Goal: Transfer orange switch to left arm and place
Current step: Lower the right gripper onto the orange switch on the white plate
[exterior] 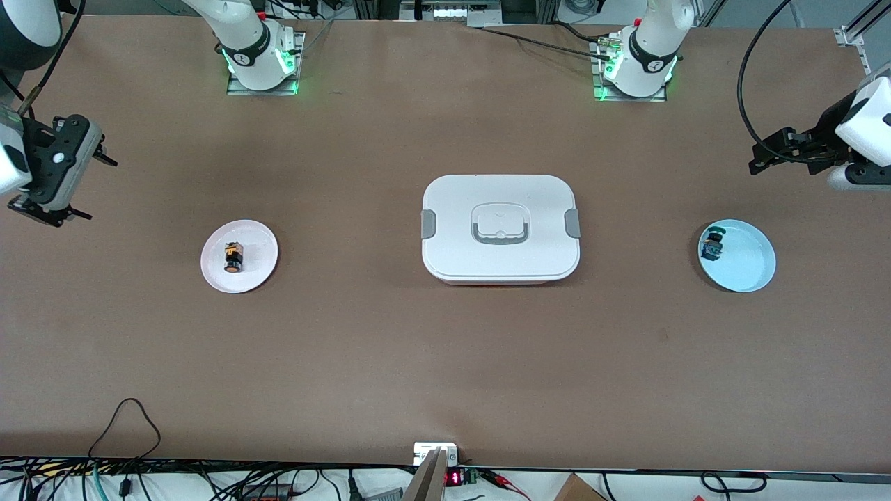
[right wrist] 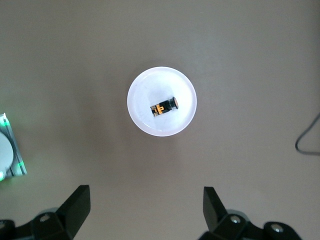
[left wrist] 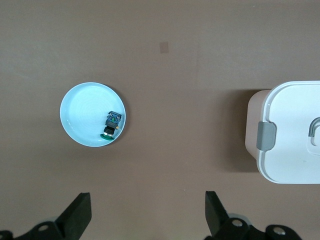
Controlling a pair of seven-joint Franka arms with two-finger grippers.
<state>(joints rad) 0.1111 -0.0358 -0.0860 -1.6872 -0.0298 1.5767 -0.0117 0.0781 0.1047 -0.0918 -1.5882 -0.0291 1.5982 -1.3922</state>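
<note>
The orange switch point(exterior: 232, 256) lies on its side on a small pink plate point(exterior: 255, 240) toward the right arm's end of the table. In the right wrist view the switch point(right wrist: 165, 106) and its plate point(right wrist: 170, 82) show below my right gripper point(right wrist: 146, 194), which is open and holds nothing. That right gripper point(exterior: 94, 186) hangs over the table's end, apart from the plate. The white box point(exterior: 500, 228) sits mid-table between the two plates. My left gripper point(exterior: 755, 158) hangs open and empty over the other end of the table. The left wrist view shows the left gripper point(left wrist: 147, 200) and the box point(left wrist: 295, 135).
A light-blue plate point(exterior: 752, 268) toward the left arm's end carries a small black part with a green cap point(exterior: 711, 243); the left wrist view shows this plate point(left wrist: 85, 110) and part point(left wrist: 112, 125). Cables run along the table edge nearest the front camera.
</note>
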